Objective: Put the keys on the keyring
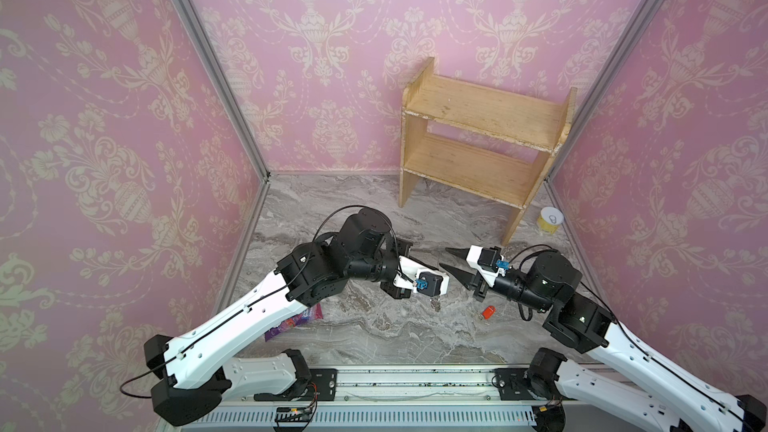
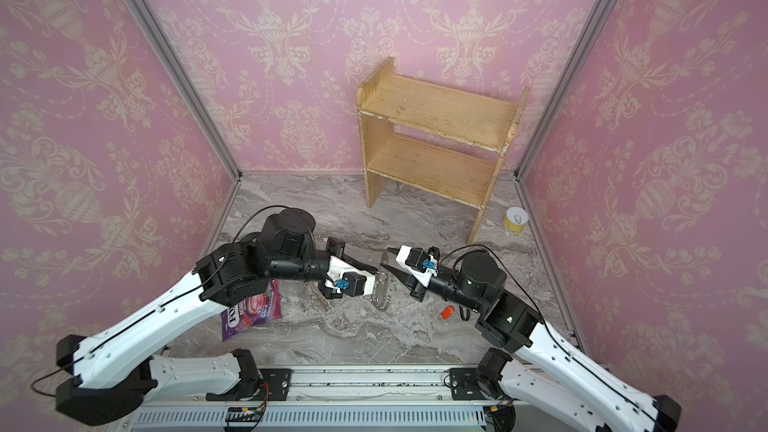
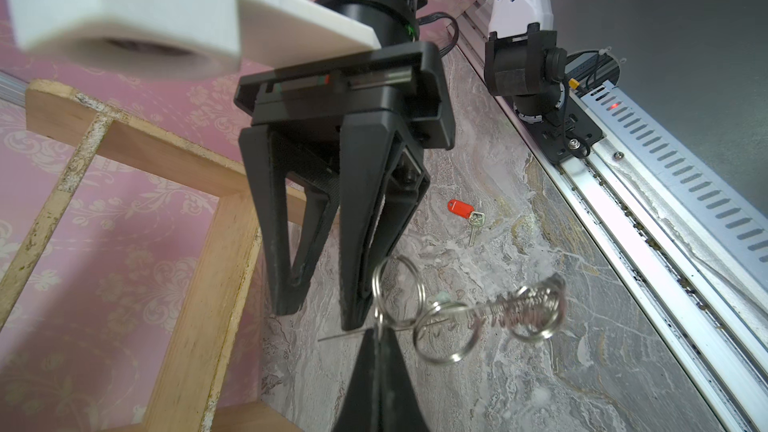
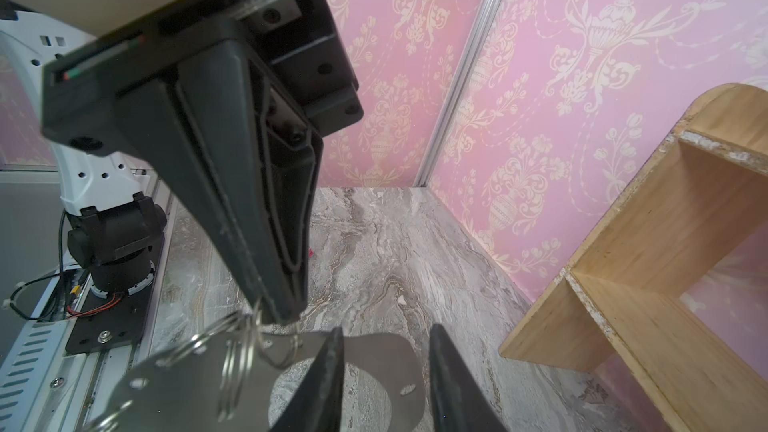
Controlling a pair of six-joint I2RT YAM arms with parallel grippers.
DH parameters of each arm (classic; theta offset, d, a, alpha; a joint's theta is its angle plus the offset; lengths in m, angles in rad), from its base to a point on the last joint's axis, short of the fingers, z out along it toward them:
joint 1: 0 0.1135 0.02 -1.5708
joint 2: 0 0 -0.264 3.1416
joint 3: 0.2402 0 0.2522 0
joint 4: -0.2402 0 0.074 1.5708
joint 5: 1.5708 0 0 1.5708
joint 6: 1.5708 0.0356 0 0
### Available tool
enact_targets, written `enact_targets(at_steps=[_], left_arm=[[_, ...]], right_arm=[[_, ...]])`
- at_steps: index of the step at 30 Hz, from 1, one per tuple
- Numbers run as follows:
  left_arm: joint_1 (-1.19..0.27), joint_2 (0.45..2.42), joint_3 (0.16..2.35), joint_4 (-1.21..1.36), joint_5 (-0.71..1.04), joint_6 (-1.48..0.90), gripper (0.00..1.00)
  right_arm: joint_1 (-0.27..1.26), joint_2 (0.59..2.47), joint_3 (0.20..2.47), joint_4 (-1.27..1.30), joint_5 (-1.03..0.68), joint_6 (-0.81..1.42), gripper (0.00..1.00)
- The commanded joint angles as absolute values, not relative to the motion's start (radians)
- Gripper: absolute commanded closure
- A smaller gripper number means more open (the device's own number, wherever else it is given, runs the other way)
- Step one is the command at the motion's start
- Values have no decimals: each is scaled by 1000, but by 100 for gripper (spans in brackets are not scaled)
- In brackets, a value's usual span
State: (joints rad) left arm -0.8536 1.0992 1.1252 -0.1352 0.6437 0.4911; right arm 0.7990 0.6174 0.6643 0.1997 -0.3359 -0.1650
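A: Where's the keyring (image 2: 379,289)?
B: Centre of the frame, dangling from the left gripper (image 2: 373,272), whose jaws are pinched together on it. The right gripper (image 2: 385,260) faces it, jaws apart.
A: And the keys (image 2: 446,312)?
B: Lying on the marble table (image 2: 353,338), lower right of centre, apart from the keyring.

Flat keyring (image 4: 374,351) band: matt grey, smooth, looks like sheet metal; its split rings (image 3: 532,313) are bright polished wire. The keys (image 3: 458,206): glossy red-orange plastic tag w/ silver metal key. Bare pale wood shelf (image 1: 478,118), edges chipped & rough. Smooth grey marble-look tabletop (image 1: 374,326). Glossy plastic-film pouch (image 2: 249,313). Yellow can (image 1: 550,220) w/ metal lid.
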Motion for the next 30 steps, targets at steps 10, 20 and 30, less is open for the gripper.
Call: enact_targets(at_steps=[10, 20, 30], left_arm=[[-856, 1072, 1214, -377, 533, 727, 100], [-903, 1098, 1273, -515, 407, 914, 100], [-927, 1147, 1358, -617, 399, 948, 100]], right_arm=[[802, 576, 733, -33, -256, -144, 47], [802, 615, 766, -103, -186, -123, 41], [801, 671, 792, -101, -321, -261, 60]])
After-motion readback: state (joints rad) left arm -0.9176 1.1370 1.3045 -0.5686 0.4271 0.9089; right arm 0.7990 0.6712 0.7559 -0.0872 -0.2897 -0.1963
